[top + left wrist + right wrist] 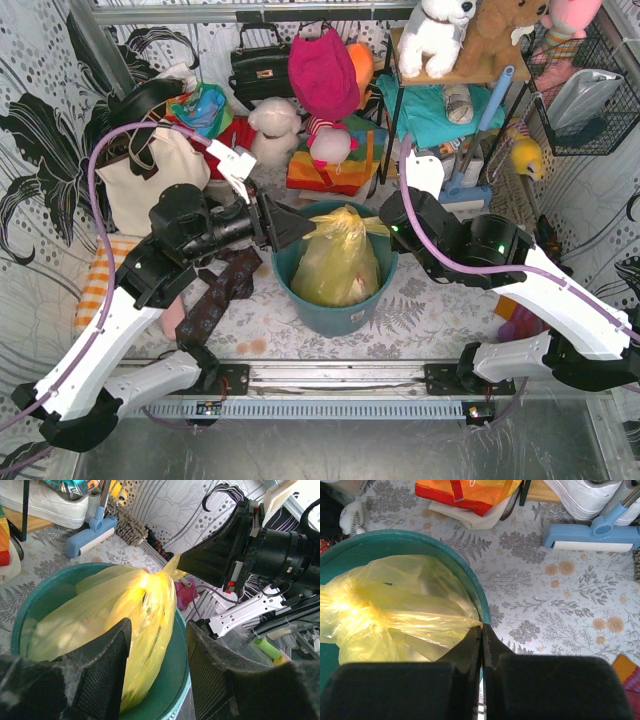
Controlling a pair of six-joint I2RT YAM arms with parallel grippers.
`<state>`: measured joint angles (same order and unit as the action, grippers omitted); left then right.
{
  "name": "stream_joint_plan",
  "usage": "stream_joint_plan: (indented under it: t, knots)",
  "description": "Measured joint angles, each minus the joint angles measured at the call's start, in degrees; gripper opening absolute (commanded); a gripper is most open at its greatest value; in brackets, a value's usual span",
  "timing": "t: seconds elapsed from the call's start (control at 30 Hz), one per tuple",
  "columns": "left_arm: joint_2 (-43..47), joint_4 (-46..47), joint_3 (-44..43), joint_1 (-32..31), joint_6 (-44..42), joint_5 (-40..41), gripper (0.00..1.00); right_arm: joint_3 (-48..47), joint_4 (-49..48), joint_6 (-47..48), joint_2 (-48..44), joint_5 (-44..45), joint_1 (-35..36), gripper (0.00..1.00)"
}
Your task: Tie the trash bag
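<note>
Right gripper (481, 628) is closed on a thin tail of the crinkly translucent yellow-green trash bag (338, 262), which sits in the round teal plastic bin (330, 320). Left gripper (159, 630) is open (it holds nothing), so I think a hard pull may tear the film.

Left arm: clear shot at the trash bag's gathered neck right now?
Probably yes: left gripper jaws stand open right at the trash bag neck, nothing between; right gripper only pinches the far tail.
</note>
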<state>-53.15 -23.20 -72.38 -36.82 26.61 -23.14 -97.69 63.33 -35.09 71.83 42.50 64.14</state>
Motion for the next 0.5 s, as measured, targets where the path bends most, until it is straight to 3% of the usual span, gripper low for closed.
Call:
stream_joint_plan:
  t: [0.27,0.5]
  knots:
    - [-2.25,-5.25,-0.46,0.00,-0.66,4.70,0.52,0.00,-0.85,0.07,0.00,-0.81,0.02,0.00]
    - [-1.99,-3.61,1.46,0.00,2.29,7.32,0.51,0.63,-1.33,0.37,-0.02,-1.16,0.00,0.00]
